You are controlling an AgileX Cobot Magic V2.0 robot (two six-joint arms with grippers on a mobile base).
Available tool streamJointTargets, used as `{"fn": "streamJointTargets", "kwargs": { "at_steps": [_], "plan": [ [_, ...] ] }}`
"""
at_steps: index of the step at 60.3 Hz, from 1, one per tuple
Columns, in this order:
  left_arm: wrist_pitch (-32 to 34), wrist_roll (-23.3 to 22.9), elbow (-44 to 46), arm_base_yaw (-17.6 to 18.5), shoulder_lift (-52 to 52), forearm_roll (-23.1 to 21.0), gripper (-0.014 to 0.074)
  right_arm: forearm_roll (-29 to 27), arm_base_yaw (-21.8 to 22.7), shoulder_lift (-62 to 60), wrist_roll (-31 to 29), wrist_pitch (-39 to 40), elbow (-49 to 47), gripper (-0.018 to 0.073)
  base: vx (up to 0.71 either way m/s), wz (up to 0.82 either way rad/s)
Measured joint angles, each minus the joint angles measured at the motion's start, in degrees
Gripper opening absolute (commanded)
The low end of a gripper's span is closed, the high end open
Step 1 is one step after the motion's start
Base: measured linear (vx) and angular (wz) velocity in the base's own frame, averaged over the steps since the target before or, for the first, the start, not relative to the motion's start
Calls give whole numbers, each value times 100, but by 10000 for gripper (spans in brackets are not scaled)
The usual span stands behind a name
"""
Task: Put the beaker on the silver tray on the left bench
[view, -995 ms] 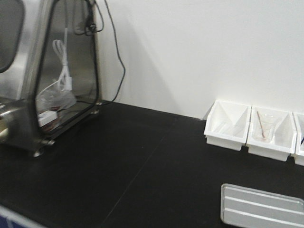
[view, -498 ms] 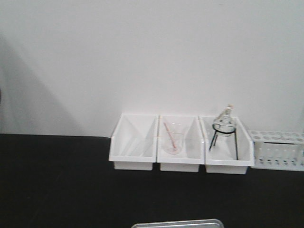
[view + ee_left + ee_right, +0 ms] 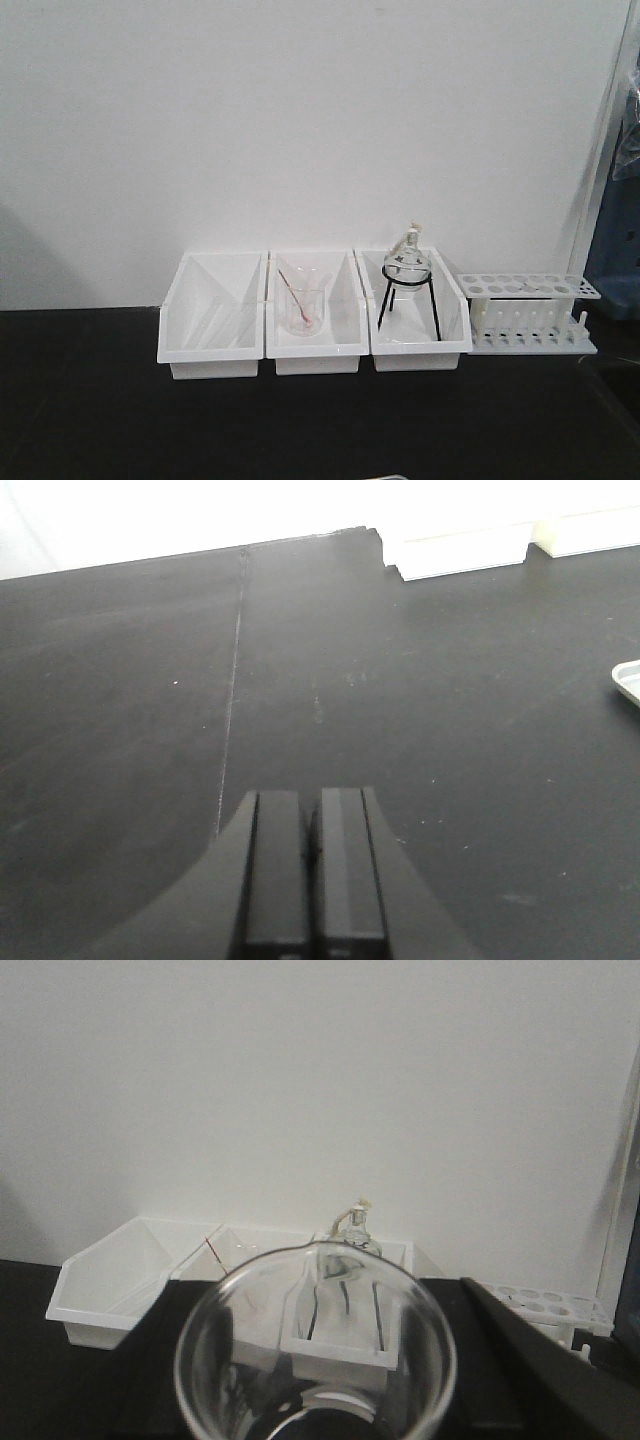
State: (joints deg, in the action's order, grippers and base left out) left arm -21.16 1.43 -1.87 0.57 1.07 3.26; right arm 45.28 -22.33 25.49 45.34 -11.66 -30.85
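Three white bins (image 3: 318, 362) stand in a row, with one test-tube rack (image 3: 530, 315) just right of them. The left gripper (image 3: 310, 870) has its jaws pressed together; the right gripper (image 3: 318, 1405) clasps one beaker (image 3: 228, 1360).

The beaker (image 3: 315, 1360) looms close (open rim uppermost), with white bins (image 3: 110, 1290) lined behind it.

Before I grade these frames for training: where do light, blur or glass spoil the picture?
Front view: even light, mildly soft, a grey shadow on the wall at left. Left wrist view: the bins blow out to white; the bench shows sheen. Right wrist view: the beaker is close, blurred, and warps the bins behind it.
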Motion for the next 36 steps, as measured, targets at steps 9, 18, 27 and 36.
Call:
{"fn": "streamJointTargets", "kwargs": {
  "at_steps": [9, 18, 27, 36],
  "plan": [
    [0, 0, 0, 0, 0, 0, 1, 0, 0, 0, 0, 0, 0, -11, -1, 3],
    [0, 0, 0, 0, 0, 0, 1, 0, 0, 0, 0, 0, 0, -11, 0, 0],
    [0, 0, 0, 0, 0, 0, 1, -6, 0, 0, 0, 52, 0, -11, 0, 0],
    [0, 0, 0, 0, 0, 0, 1, 330, 0, 446, 0, 466, 0, -11, 0, 0]
  ]
}}
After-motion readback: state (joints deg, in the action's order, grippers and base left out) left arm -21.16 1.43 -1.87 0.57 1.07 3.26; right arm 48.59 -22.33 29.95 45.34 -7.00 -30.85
